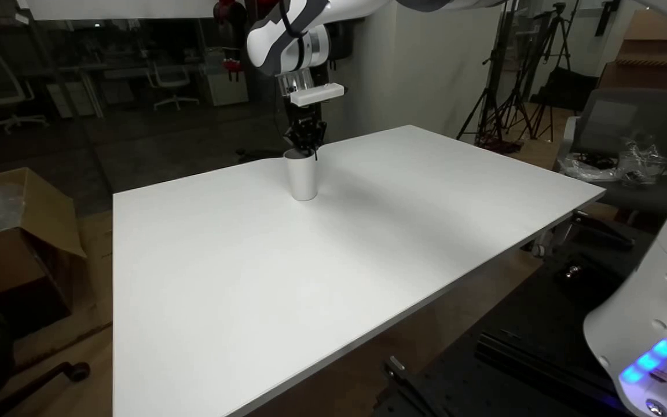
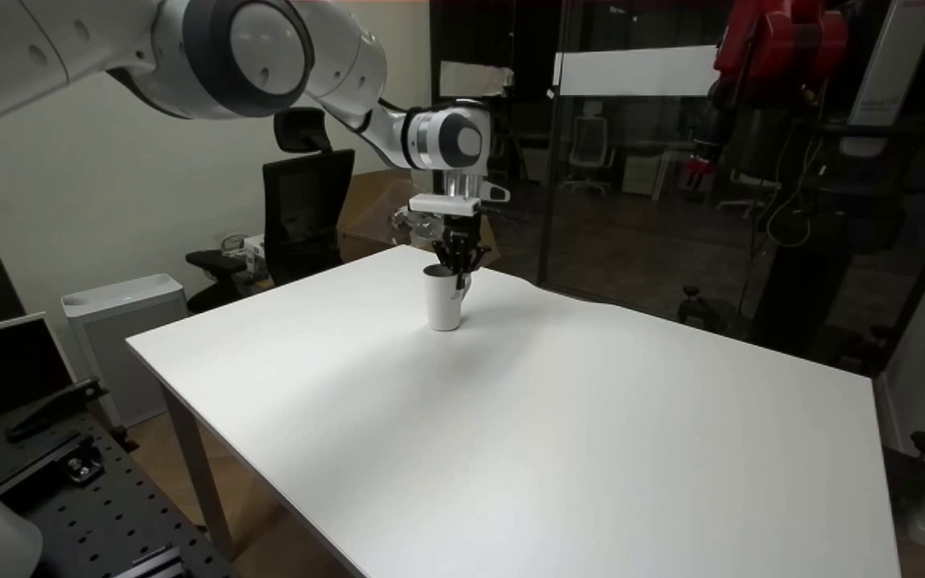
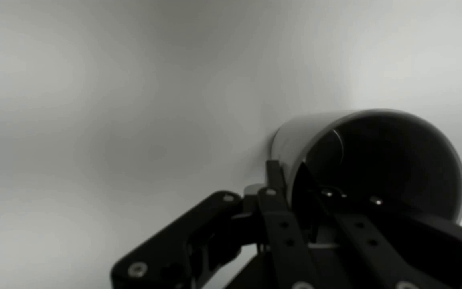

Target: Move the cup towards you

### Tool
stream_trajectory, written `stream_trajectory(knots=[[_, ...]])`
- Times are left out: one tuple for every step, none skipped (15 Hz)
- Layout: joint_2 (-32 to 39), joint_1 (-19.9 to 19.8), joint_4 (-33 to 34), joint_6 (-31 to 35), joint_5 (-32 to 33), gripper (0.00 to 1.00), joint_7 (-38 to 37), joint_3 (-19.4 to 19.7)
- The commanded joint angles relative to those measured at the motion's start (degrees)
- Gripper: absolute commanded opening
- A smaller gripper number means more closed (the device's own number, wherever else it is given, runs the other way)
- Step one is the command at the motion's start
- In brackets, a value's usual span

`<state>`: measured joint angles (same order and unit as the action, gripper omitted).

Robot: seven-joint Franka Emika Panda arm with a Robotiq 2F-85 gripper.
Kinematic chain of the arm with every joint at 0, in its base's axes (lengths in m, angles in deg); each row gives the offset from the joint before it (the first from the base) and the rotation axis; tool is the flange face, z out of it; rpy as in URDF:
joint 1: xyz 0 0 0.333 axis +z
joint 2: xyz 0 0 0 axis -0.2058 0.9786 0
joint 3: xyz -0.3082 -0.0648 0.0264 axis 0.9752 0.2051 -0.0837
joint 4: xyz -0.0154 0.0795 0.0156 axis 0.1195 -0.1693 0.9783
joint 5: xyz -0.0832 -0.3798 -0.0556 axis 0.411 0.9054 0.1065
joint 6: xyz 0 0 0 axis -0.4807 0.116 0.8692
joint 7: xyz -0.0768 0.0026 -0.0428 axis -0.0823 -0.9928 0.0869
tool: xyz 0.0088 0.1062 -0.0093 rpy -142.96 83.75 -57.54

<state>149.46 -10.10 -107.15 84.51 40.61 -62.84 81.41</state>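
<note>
Closest in the wrist view is the black two-fingered gripper (image 3: 289, 176), cut off by the lower edge of that view; one finger is inside the rim and one outside, and the two look clamped on the wall of the plain grey-white cylindrical cup (image 1: 303, 178), though how hard they press cannot be told; the cup stands upright on the large, smooth white table (image 1: 310, 278), towards its far side in both exterior views and well apart from the white, blue-lit robot base (image 1: 646, 324).

I judge the cup light and stiff, of hard plastic or ceramic, and so perhaps breakable; its smooth wall could slip or swivel in a pinch taken to one side; the present hold across the rim should serve for a low, level, unhurried pull, with more wall between the fingers if it tips.

The cup's inside is too dark to show whether it holds anything, and the inner fingertip is lost there; a pale loop (image 2: 466, 286) beside the outer finger may be a handle; the faint mark (image 2: 456, 296) near it is too small to read.
</note>
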Motion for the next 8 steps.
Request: stream_trajectory(knots=[[-7.7, 0.2, -13.5, 4.2, -0.8, 0.03, -1.0, -0.3], [-9.1, 0.1, -16.0, 4.8, -1.0, 0.03, -1.6, -0.1], [-10.6, 0.0, -18.6, 5.4, -1.3, 0.03, -1.9, -0.1], [-11.9, -0.7, -21.0, 5.9, -1.2, 0.03, -2.9, -0.6], [-13.6, -1.1, -23.6, 6.5, -1.9, 0.03, -3.6, -0.6], [-15.1, -1.4, -26.3, 7.3, -2.4, 0.03, -4.3, -0.5], [-16.7, -1.6, -28.9, 7.7, -2.8, 0.03, -5.2, -0.2], [-18.2, -1.8, -31.6, 8.7, -2.9, 0.03, -6.2, 0.1]])
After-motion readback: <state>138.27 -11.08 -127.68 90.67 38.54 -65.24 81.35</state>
